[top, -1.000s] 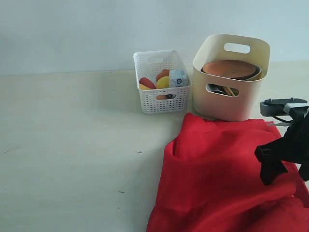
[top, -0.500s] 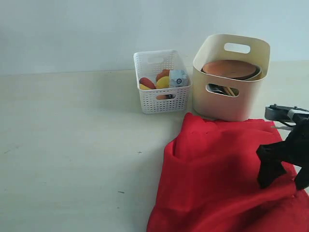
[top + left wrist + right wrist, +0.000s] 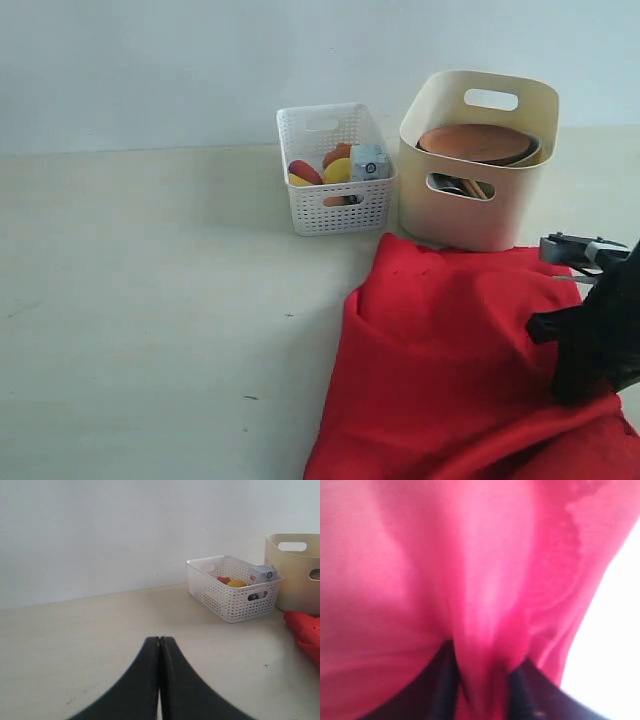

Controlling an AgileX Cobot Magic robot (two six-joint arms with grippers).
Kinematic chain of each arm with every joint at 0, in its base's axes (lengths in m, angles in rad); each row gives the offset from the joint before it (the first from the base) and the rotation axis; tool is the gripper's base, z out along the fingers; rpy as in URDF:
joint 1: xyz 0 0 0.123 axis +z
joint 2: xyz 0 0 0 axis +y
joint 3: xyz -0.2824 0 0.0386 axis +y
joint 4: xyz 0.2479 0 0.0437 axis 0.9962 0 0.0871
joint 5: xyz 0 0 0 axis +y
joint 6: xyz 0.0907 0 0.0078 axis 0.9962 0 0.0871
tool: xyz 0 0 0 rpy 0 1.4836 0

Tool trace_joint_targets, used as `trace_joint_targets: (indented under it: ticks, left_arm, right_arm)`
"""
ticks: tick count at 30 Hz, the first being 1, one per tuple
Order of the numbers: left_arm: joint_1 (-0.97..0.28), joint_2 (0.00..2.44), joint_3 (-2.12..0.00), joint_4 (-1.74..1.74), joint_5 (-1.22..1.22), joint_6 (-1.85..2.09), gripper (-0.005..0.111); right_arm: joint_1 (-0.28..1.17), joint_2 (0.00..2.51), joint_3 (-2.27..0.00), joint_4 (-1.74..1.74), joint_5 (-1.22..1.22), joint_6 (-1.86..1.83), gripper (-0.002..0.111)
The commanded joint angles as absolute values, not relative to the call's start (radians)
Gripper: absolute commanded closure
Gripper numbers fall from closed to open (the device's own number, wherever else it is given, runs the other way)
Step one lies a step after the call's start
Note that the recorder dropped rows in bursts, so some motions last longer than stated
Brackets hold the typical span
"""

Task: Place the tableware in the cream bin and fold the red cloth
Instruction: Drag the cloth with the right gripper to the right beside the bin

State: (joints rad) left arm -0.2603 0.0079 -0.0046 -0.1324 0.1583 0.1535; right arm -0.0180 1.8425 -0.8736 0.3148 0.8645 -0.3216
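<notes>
- Two hands show. The right hand is still closing on a fold of the red cloth, with the fabric bunched between its two dark fingers.
- The right arm reaches in from the right of the exterior view. Its black body is low over the right part of the cloth and angled down toward the counter.
- The left hand hangs over bare counter with its fingers pressed together and nothing between them. It is well apart from the white lattice basket.
- The red cloth lies rumpled on the counter in front of the cream bin. I cannot tell whether its far edge touches the bin's base or stops just short.
- A terracotta-brown plate sits high inside the cream bin. The bin's wall hides what lies under it, and the front cut-out shows only dark and brownish shapes too small to name.
- The exterior view's right edge cuts off the right arm, and the cloth runs off the bottom edge.
- The right wrist view is blurred and almost filled with red fabric.
- The basket holds red, yellow and orange food and a small carton, all half hidden by the lattice.
</notes>
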Motion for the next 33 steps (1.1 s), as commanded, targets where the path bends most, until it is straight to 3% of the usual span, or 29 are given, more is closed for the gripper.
trace_joint_targets:
  ticks: [1, 18, 33]
  left_arm:
    - [-0.257, 0.000, 0.000, -0.133, 0.247, 0.157, 0.107]
    - [-0.257, 0.000, 0.000, -0.133, 0.273, 0.157, 0.107]
    - [-0.257, 0.000, 0.000, -0.133, 0.273, 0.157, 0.107]
  right_arm:
    - [-0.019, 1.848, -0.876, 0.269, 0.883, -0.331, 0.108]
    - [-0.033, 1.848, -0.876, -0.399, 1.028, 0.150, 0.108]
    - [-0.307, 1.850, -0.956, -0.316, 0.945, 0.118, 0.108]
